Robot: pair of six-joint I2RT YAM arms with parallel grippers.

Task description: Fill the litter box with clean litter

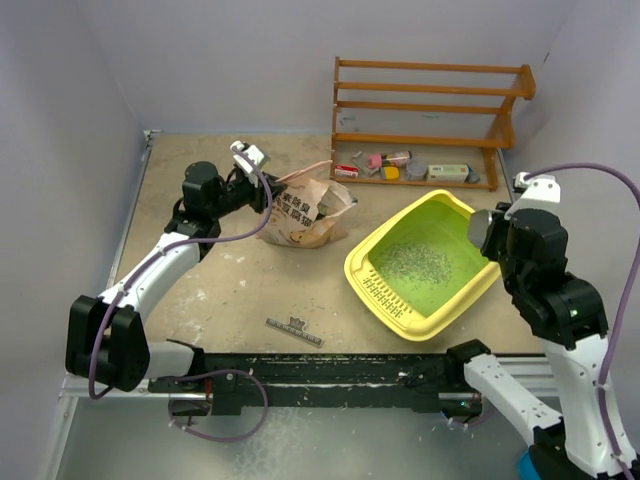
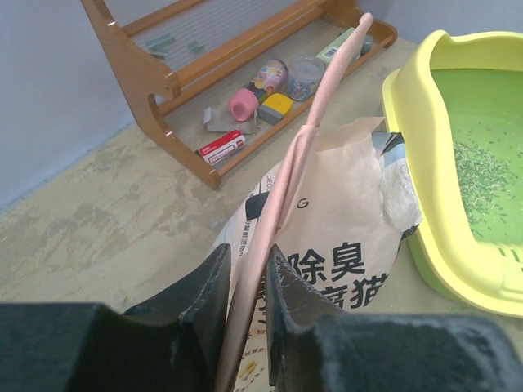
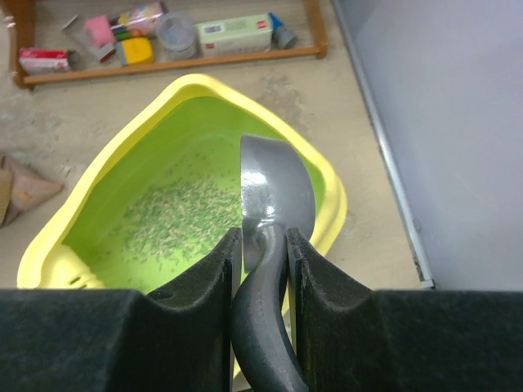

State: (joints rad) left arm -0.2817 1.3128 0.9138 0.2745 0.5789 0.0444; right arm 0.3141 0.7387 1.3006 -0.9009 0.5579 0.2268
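The yellow litter box (image 1: 398, 318) with its green floor lies right of centre, its slotted strip toward me. A thin scatter of clean litter (image 1: 420, 262) covers part of the floor. The tan printed bag (image 1: 305, 215) leans open-mouthed just left of the box. My left gripper (image 2: 247, 269) is shut on the bag's pink strip (image 2: 315, 139), holding it up. My right gripper (image 3: 263, 245) is shut on the handle of a grey scoop (image 3: 274, 192). The scoop's bowl hangs on edge over the box's right side, and no granules show in it. The box rim (image 3: 196, 82) and the litter (image 3: 172, 216) lie below.
A wooden rack (image 1: 430, 110) with small packets and jars stands along the back wall behind the box. A small metal clip (image 1: 295, 328) lies on the table near the front rail. Grey walls close in on the left and right.
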